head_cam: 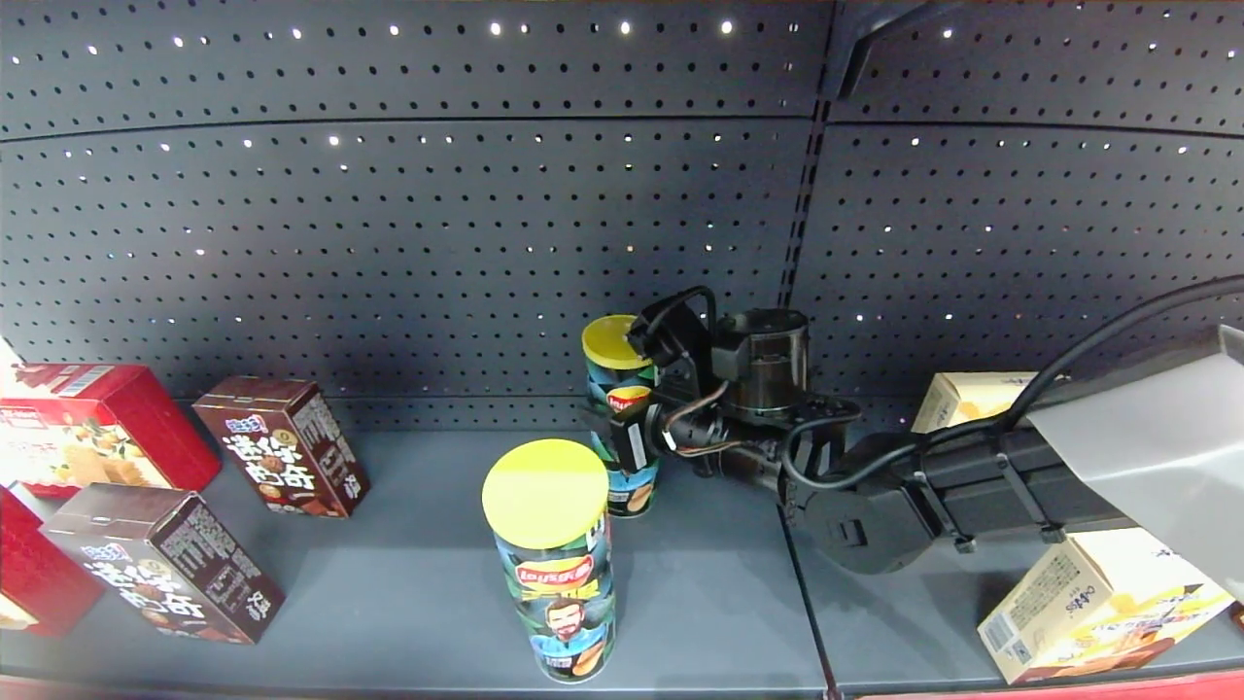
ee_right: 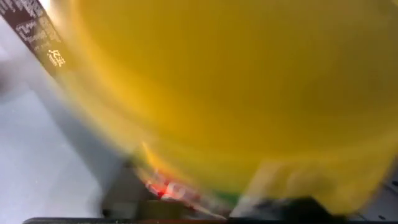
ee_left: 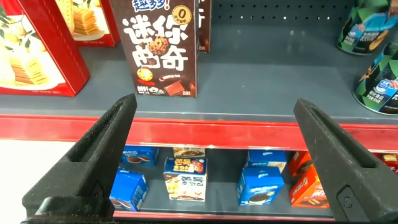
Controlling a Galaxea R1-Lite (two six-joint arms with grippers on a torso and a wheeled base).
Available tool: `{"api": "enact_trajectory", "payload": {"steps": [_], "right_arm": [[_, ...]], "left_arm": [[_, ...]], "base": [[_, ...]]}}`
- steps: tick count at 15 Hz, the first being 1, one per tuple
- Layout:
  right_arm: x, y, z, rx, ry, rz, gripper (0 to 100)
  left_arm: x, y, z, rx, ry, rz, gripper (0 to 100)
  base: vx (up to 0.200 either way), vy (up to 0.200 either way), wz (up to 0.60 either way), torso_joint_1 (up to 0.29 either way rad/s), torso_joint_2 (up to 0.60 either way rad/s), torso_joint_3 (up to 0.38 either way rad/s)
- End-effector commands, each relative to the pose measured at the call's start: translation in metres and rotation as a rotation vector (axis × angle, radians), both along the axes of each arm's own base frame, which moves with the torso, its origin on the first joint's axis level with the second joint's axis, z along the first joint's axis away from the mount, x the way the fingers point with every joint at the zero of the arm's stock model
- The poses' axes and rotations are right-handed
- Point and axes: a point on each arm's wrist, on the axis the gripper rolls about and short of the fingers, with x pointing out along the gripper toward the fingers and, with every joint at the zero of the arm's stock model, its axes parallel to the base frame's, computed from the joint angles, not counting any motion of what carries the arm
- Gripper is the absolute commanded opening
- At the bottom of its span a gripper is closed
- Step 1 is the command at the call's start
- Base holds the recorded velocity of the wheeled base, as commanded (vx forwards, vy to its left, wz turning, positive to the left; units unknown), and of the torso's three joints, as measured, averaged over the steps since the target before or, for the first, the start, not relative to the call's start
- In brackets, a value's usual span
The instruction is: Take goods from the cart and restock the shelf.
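Two chip cans with yellow lids stand on the grey shelf (head_cam: 408,583). The front can (head_cam: 559,554) stands free near the shelf's front edge. My right gripper (head_cam: 637,437) is opening at the back can (head_cam: 622,374), which stands upright close to the pegboard; its yellow lid (ee_right: 236,81) looms large in the right wrist view. My left gripper (ee_left: 214,155) hangs open in front of the red shelf edge (ee_left: 211,132), with nothing between its fingers (ee_left: 93,162). Both cans (ee_left: 379,81) show at the far right of the left wrist view.
Brown cookie boxes (head_cam: 282,442) (head_cam: 170,564) and a red box (head_cam: 87,428) stand on the shelf's left. Cream boxes (head_cam: 1098,603) (head_cam: 962,399) lie on the right section, under my right arm. The pegboard wall (head_cam: 437,243) closes the back. Blue boxes (ee_left: 258,186) fill the lower shelf.
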Motion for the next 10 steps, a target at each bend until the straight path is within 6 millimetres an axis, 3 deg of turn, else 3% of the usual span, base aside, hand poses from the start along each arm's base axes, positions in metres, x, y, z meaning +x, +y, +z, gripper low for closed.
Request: {"api": "enact_trajectory", "payload": {"steps": [1,7,10], "right_arm": [[-0.003,0.002,-0.003,-0.008,0.008,0.008,100],[-0.012,0.003,-0.012,-0.036,0.033,0.012,100],[-0.024,-0.010,-0.011,-0.054,0.052,0.010,100]], "left_arm": [[0.000,0.000,0.000,0.000,0.001,0.002,100],[0.000,0.000,0.000,0.000,0.001,0.002,100],[0.000,0.000,0.000,0.000,0.001,0.002,100]], "base": [[0.000,0.000,0.00,0.000,0.00,0.000],[0.000,0.000,0.00,0.000,0.00,0.000],[0.000,0.000,0.00,0.000,0.00,0.000]]}}
